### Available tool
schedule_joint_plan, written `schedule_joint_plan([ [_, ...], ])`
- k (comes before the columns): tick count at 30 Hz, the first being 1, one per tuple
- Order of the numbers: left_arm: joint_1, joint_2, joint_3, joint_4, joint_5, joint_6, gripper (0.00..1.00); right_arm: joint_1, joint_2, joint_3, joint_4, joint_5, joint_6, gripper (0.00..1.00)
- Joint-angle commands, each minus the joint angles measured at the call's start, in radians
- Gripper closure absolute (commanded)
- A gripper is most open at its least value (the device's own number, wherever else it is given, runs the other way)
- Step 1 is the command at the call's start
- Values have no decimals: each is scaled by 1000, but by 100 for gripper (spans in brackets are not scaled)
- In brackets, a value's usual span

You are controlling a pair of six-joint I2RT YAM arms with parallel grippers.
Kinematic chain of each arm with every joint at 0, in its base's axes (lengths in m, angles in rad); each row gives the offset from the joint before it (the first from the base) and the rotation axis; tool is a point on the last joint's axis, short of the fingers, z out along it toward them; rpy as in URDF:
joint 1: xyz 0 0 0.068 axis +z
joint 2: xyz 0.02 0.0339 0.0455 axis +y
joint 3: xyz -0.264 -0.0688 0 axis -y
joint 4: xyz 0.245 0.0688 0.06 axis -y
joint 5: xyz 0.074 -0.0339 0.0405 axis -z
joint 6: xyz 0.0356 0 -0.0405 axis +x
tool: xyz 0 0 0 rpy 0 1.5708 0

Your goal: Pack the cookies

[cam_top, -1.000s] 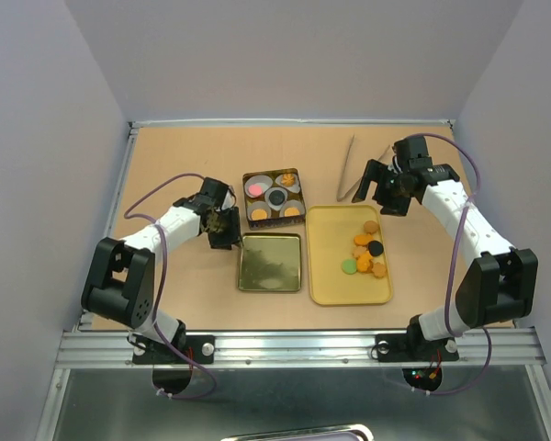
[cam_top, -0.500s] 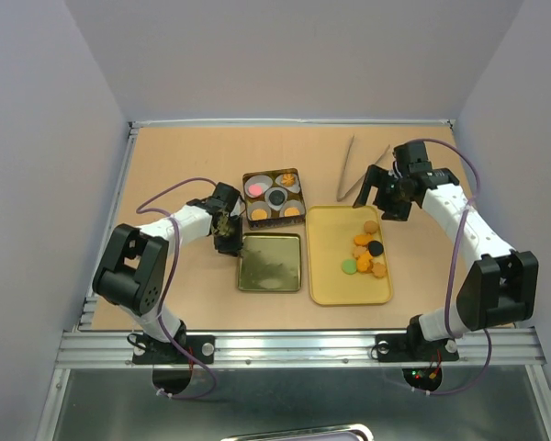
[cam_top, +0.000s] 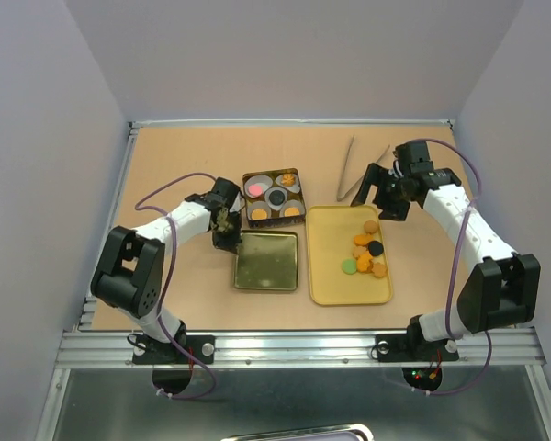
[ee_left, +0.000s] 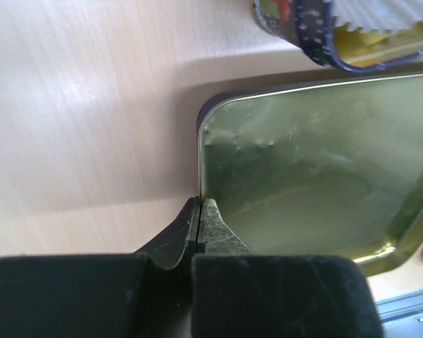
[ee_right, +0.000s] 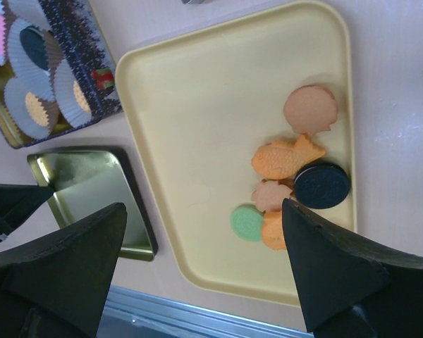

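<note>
Several cookies (cam_top: 367, 254), orange, tan, black and green, lie on the right side of a yellow tray (cam_top: 335, 276). The square tin (cam_top: 295, 183) holds paper liners with more cookies in them. Its gold lid (cam_top: 268, 262) lies upturned below it. My left gripper (cam_top: 228, 241) is shut on the lid's left rim (ee_left: 199, 169), one finger inside and one outside. My right gripper (cam_top: 386, 195) hangs open above the tray's far end. In the right wrist view the cookies (ee_right: 285, 160) sit around the tip of its right finger, nothing held.
Metal tongs (cam_top: 349, 165) lie on the table behind the tray, left of the right gripper. The tin (ee_left: 317, 35) stands close to the lid's far edge. The table's metal front rail (cam_top: 294, 344) runs just below lid and tray.
My left gripper has moved onto the lid's left rim and closed on it; the lid has shifted slightly left. The right arm has barely moved.
</note>
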State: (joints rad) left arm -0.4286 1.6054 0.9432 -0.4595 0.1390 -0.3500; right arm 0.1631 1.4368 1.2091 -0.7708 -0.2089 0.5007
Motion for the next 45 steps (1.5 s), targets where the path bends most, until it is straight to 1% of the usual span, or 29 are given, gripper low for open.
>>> schedule_joint_plan([
  [1, -2, -140, 107, -91, -10, 22, 100, -4, -45, 75, 37, -130, 33, 4],
  [5, -2, -263, 186, -120, -1, 23, 100, -5, -56, 118, 85, -307, 85, 4],
  [9, -2, -344, 255, -96, -35, 9, 100, -5, -15, 185, 102, -458, 192, 3],
  [10, -1, -373, 273, -72, -73, 9, 100, -4, -10, 199, 122, -521, 249, 2],
  [12, -2, -398, 296, -24, -120, 20, 100, -7, 4, 243, 169, -566, 348, 1],
  [13, -1, -410, 302, -2, -181, 28, 100, -4, 14, 269, 176, -579, 375, 0],
  [15, -2, -458, 307, 47, -245, 45, 100, -5, 36, 349, 182, -629, 424, 0],
  [16, -2, -473, 305, 108, -301, 74, 100, -5, 63, 375, 185, -642, 468, 0],
  [17, -4, -507, 299, 143, -324, 88, 100, -5, 73, 398, 186, -659, 493, 0],
  [18, -4, -525, 287, 186, -347, 109, 100, -5, 85, 421, 185, -665, 518, 0],
  [19, -2, -542, 258, 276, -369, 127, 100, -5, 103, 438, 183, -672, 586, 0],
  [20, -4, -577, 240, 330, -400, 143, 100, -5, 109, 428, 185, -688, 629, 0],
  [21, -4, -596, 217, 385, -406, 196, 100, -5, 114, 409, 185, -702, 715, 0],
  [22, -4, -611, 171, 500, -412, 218, 100, -1, 117, 379, 186, -714, 749, 0],
  [24, -4, -656, 126, 608, -426, 293, 100, 4, 128, 368, 188, -733, 789, 0],
  [25, -7, -686, 77, 719, -427, 322, 100, 6, 138, 371, 189, -750, 820, 0],
  [27, -7, -713, 5, 823, -418, 392, 100, 12, 155, 385, 194, -762, 863, 0],
  [28, -9, -723, 5, 866, -405, 416, 100, 16, 163, 395, 196, -767, 880, 0],
  [29, -10, -737, -32, 934, -391, 434, 100, 19, 171, 409, 200, -773, 895, 0],
  [31, -18, -748, -79, 1017, -386, 471, 100, 41, 201, 454, 212, -779, 941, 0],
  [33, -32, -753, -96, 1055, -417, 491, 100, 68, 232, 490, 226, -791, 981, 0],
  [38, -55, -745, -107, 1121, -447, 554, 100, 113, 264, 515, 251, -797, 1045, 0],
  [45, -78, -731, -113, 1165, -444, 594, 100, 161, 307, 564, 315, -788, 1128, 0],
])
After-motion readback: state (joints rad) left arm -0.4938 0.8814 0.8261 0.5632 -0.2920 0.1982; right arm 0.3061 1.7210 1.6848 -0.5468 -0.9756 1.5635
